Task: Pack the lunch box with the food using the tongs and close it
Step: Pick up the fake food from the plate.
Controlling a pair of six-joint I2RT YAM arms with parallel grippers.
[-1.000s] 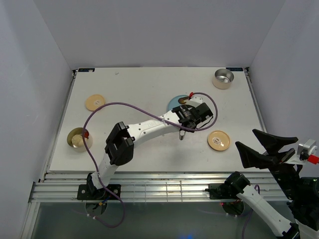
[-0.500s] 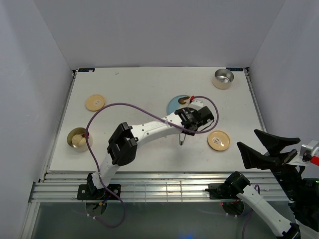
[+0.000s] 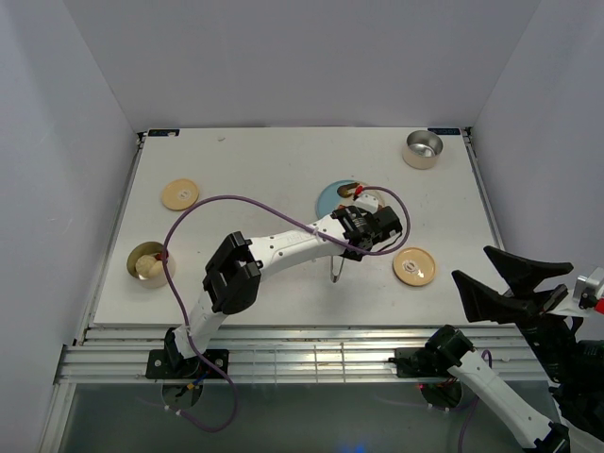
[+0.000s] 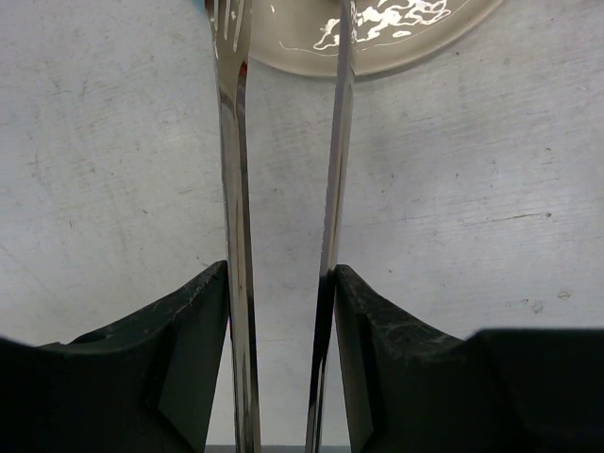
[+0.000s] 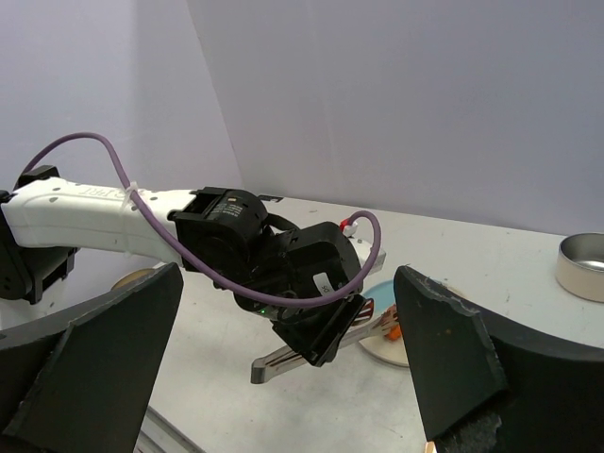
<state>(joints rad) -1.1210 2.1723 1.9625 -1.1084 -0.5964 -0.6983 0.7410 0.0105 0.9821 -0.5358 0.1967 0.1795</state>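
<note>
Early stage: left gripper [image 4: 281,274] clamps slim silver metal tongs [image 4: 236,189], arms spread, pinching nothing; small food pieces [image 3: 351,191] lie on round blue plate [image 3: 327,199] on the white table [image 3: 264,160], between centre and far edge; packing and closing apparently remain.

Tongs [image 4: 235,189]: polished metal, mirror-bright; reflections are carried along both arms.
Left gripper [image 4: 281,276]: black plastic, matt and finely grained, with edges scuffed pale.
Right gripper [image 5: 288,274]: black matt plastic, chipped along one finger's edge.
Table [image 4: 472,208]: white and matt, marked by fine scratches and specks.
Plate [image 4: 406,52]: glazed, glossy.
Bowl [image 3: 422,148]: bare metal with a dull sheen inside, cream-coloured outside.
Cable [image 3: 226,197]: purple sheath, smooth.
Arm shell [image 3: 293,243]: white plastic — a slight gloss is shown.
</note>
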